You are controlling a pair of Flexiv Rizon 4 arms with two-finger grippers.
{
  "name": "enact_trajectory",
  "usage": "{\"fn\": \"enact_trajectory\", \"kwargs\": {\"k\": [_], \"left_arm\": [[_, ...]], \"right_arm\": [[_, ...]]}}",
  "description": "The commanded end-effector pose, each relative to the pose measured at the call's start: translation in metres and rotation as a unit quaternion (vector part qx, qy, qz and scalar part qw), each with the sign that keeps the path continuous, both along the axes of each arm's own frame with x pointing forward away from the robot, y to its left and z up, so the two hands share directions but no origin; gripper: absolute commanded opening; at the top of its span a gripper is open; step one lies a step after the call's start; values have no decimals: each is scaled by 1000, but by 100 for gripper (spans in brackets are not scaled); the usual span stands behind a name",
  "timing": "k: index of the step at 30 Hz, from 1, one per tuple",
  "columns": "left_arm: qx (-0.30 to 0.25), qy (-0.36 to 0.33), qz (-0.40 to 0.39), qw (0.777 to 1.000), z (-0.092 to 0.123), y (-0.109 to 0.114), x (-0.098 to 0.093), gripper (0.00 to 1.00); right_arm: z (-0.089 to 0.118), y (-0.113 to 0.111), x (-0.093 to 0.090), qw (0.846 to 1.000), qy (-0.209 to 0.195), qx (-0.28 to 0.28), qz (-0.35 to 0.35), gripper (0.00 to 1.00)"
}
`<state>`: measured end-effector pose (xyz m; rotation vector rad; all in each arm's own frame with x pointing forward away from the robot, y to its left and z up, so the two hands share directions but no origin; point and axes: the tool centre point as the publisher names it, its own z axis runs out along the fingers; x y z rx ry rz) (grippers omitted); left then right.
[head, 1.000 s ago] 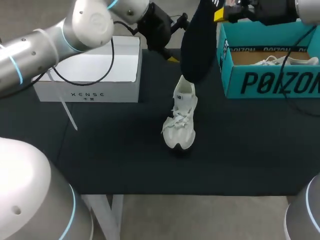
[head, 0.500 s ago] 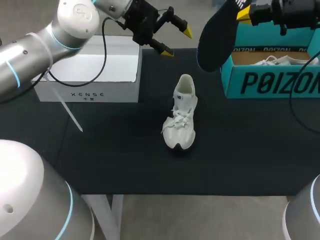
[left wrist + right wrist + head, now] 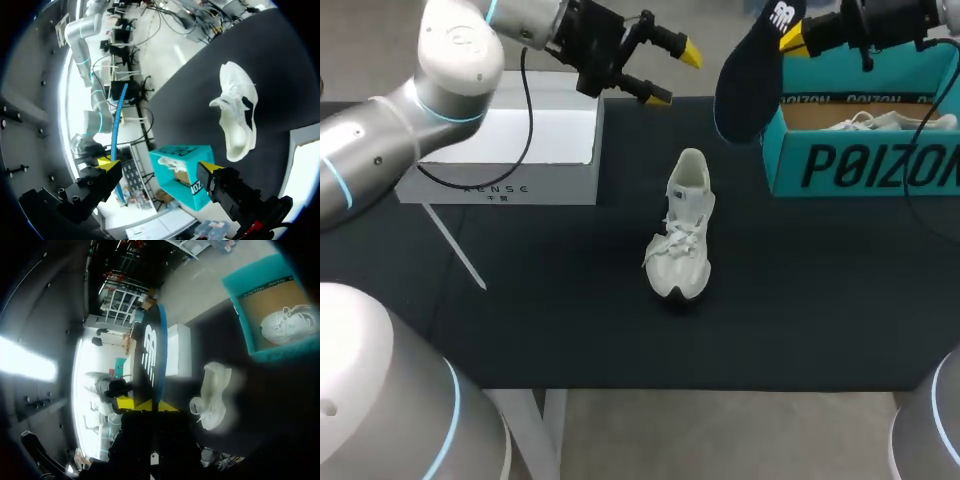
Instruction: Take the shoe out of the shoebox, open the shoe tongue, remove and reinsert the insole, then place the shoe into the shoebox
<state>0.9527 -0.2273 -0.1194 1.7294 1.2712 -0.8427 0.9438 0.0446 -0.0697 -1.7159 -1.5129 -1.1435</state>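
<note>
The white shoe (image 3: 682, 235) sits on its sole mid-worktop (image 3: 570, 320), while the right pincer (image 3: 790, 38) is clamped on the dark insole (image 3: 750, 80), holding it aloft just beside the teal shoebox (image 3: 860, 160), and the left pincer (image 3: 674, 75) hangs with fingers apart near the white box (image 3: 510, 150).

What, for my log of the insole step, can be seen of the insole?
The insole is a long, flat, dark, foam-like piece with a white logo near its top and a blue edge. It hangs tilted in the air, out of the shoe, top end pinched in the right gripper, lower end free beside the box. Nothing else seems to touch it.
</note>
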Motion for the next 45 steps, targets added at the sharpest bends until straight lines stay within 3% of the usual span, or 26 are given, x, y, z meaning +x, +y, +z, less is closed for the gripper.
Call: {"fn": "enact_trajectory", "kwargs": {"k": [1,8,20,28,40,43,45], "left_arm": [[-34,-39,53,997,-1,12,-30,100],[-70,-48,37,996,8,10,-31,100],[-122,-31,34,991,25,8,-24,100],[-166,75,56,982,18,-1,-11,100],[-187,74,54,978,10,-16,-5,100],[-184,77,53,978,7,-19,-5,80],[-183,79,53,978,5,-20,-5,80]], "right_arm": [[-5,8,27,997,44,-10,58,0],[-10,20,34,997,45,-10,69,0],[-25,47,28,994,64,4,91,0],[-24,63,32,993,65,16,93,0],[-31,82,18,989,86,10,118,0],[-37,80,16,990,88,-3,113,0],[-39,76,18,991,88,-6,103,0]]}}
